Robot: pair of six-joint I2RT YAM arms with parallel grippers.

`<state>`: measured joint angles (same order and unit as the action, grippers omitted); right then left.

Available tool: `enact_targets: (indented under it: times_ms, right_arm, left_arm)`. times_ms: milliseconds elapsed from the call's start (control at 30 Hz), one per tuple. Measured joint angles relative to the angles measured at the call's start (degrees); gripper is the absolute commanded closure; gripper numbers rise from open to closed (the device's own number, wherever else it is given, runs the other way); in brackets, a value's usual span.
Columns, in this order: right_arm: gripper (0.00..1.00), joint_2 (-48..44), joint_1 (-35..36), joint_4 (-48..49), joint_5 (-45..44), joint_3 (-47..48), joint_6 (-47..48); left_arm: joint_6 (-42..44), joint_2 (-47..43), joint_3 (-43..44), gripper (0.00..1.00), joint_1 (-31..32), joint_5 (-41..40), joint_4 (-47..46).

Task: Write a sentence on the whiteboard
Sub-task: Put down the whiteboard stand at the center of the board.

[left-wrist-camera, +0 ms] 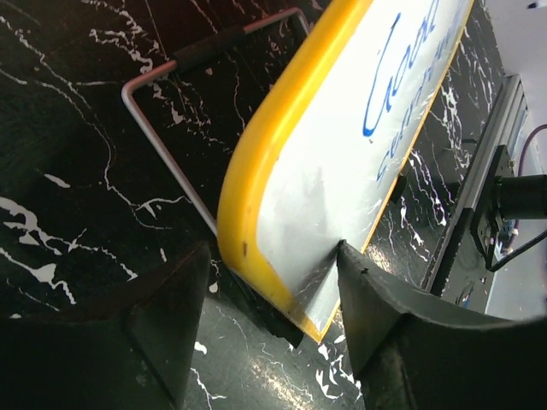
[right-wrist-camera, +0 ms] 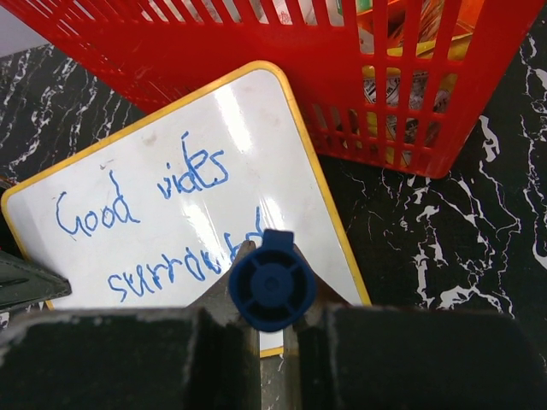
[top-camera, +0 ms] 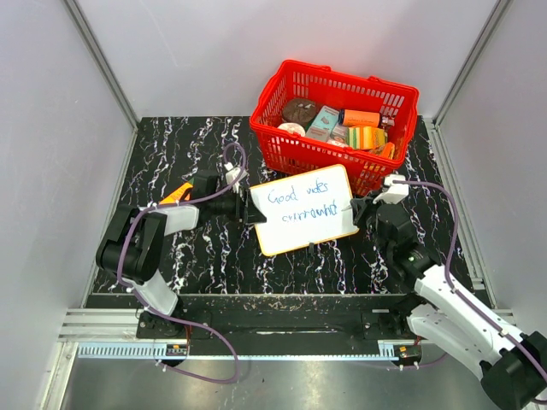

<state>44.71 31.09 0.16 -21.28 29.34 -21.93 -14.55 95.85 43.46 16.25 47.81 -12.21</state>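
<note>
Two arms meet at the board (top-camera: 303,224) in the top view. It sits over the black marbled table (top-camera: 197,248), just in front of the red basket (top-camera: 291,149), with its far right corner close against the basket wall. The left gripper (top-camera: 251,209) is at the board's left edge and the right gripper (top-camera: 357,210) is at its right edge. Blue lettering (top-camera: 299,203) runs in two lines across the white face.

From the left wrist, the left gripper (left-wrist-camera: 273,299) is open around the board's edge near a rounded corner. One finger (left-wrist-camera: 167,312) is on the yellow rim side and the other is by the white face. The start of the lettering (left-wrist-camera: 389,90) shows higher up. A bent metal wire (left-wrist-camera: 209,44) with a black sleeve is on the table behind the board.

From the right wrist, the right gripper (right-wrist-camera: 272,342) is clamped on a blue marker (right-wrist-camera: 272,286), seen end-on and pointing at the board (right-wrist-camera: 256,145). The lettering (right-wrist-camera: 141,205) reads "Good vibes" above "surround". The marker hides the end of the second line, and I cannot tell whether its tip touches. The basket (right-wrist-camera: 214,60) stands just beyond the board.
</note>
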Motion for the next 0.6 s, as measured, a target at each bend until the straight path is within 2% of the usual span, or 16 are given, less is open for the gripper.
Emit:
enact_targets:
  times_ms: [233, 600]
  right_arm:
    - [1.0, -2.5, 0.0, -2.3, 1.4, 0.0, -0.9]
    - [1.0, -5.4, 0.0, -6.8, 4.6, 0.0, -2.8]
  left_arm:
    - [-0.9, -2.4, -2.8, 0.26, 0.0, -1.6, -1.3]
    - [-3.6, -13.9, -4.9, 0.15, 0.2, -5.9, -2.5]
